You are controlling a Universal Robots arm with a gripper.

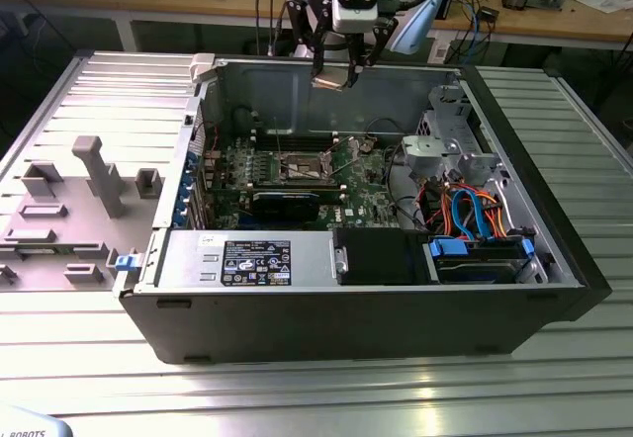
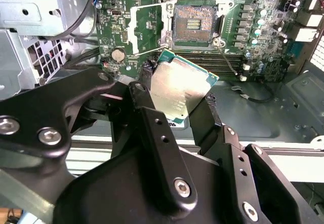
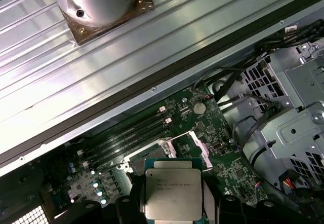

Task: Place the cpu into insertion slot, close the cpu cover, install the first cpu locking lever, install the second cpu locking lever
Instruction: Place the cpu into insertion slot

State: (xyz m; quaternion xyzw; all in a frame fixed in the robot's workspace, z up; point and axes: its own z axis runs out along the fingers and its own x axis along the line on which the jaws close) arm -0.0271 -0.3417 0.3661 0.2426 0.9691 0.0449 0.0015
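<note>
Second wrist view shows the gripper (image 2: 174, 98) clamped on the cpu (image 2: 179, 88), its black fingers (image 2: 139, 95) pressing opposite edges of the chip, whose silver top faces the camera. The insertion slot (image 2: 195, 24) lies bare on the motherboard (image 2: 263, 41), well apart from the chip, with the cpu cover (image 2: 134, 29) swung open beside it. In the exterior view the gripper hangs above the far wall of the computer case (image 1: 346, 318)

cpu (image 2: 178, 89) between jaws; insertion slot (image 2: 195, 24) below, inside case (image 1: 346, 318)
</note>
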